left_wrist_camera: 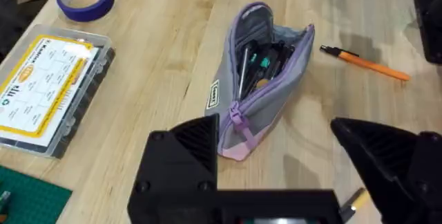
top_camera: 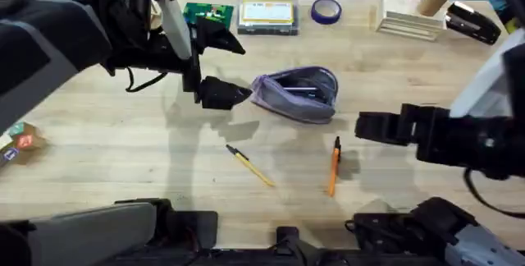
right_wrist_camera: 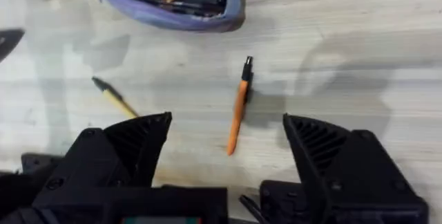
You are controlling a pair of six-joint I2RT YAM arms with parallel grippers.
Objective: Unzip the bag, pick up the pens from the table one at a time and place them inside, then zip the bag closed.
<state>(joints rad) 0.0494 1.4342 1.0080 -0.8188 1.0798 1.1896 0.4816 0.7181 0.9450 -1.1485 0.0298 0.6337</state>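
Bag (left_wrist_camera: 259, 79): unzipped; left wrist view shows items inside.
Pens: yellow (top_camera: 250, 167), orange (top_camera: 334, 166), on table (top_camera: 123, 159).
Left gripper (left_wrist_camera: 290, 162): jaws released.
Right gripper (right_wrist_camera: 224, 137): jaws released.

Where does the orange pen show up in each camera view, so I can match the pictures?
Overhead: the orange pen lies on the table, nearer the arm bases than the open bag, just inboard of the right gripper.
Left wrist: the orange pen lies right of the bag, black tip toward it.
Right wrist: the orange pen lies between the open fingers.
Shared landmark: the bag.
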